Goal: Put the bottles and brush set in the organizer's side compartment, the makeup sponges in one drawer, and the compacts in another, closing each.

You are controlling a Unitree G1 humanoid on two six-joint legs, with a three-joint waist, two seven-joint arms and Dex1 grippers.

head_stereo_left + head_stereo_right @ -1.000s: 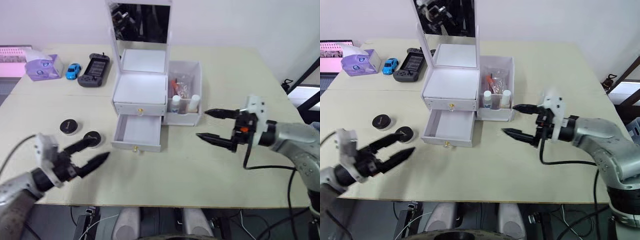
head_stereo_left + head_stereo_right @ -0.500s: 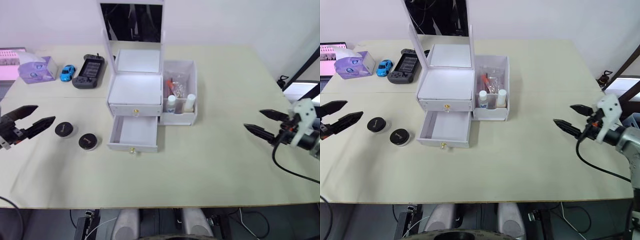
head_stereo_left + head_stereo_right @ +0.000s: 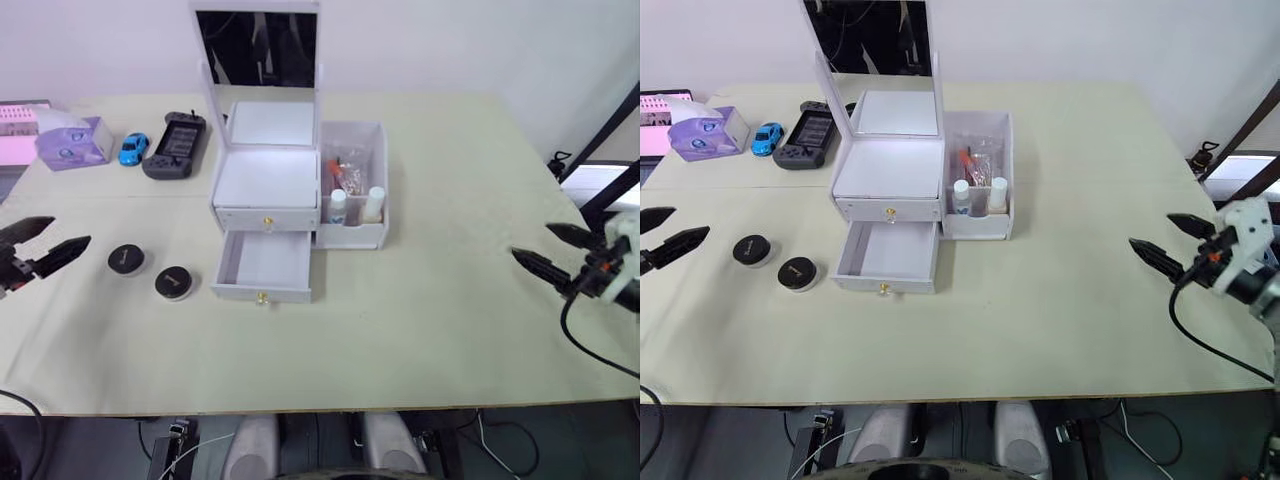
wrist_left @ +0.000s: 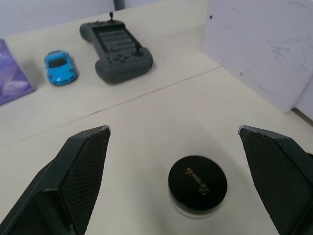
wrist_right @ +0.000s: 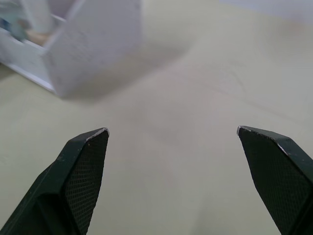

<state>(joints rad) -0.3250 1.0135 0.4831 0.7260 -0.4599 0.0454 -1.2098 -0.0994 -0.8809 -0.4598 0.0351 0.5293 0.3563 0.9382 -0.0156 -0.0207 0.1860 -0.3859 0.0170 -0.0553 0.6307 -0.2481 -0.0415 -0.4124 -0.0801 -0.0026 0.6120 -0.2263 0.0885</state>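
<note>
Organizer (image 3: 268, 190) sits mid-worktop (image 3: 430, 330), mirror up; use it as the reference. Its side compartment (image 3: 354, 185), on the right-arm side, already holds both bottles (image 3: 351, 205) at the front wall and the brush set (image 3: 350, 172) behind them. Upper drawer (image 3: 266, 217) shut, lower drawer (image 3: 264, 266) pulled out and looks empty. No pink sponges on the worktop; my guess is they're in the shut upper drawer, can't confirm.

Left to do: two compacts. One (image 3: 174, 282) lies just off the open drawer on the left-arm side, the other (image 3: 125, 259) a bit further out the same way, near each other but apart, both flat, lids up.

Left gripper (image 3: 38, 250) is beyond the outer compact from the organizer, jaws spread wide, holding nothing; the wrist view lines up on a compact (image 4: 197, 182) between the fingertips. Right gripper (image 3: 549, 251) is well away on the organizer's other side, jaws also spread and empty.

Handling, judged: compacts are rigid, light, smooth-lidded, low-profile discs. Grip across the diameter on the rim, fingertips close to the worktop; a top pinch would likely slip. Hinged lid may pop if squeezed off-centre. Lower them flat into the open drawer, then push the gold knob (image 3: 262, 296) to close.
</note>
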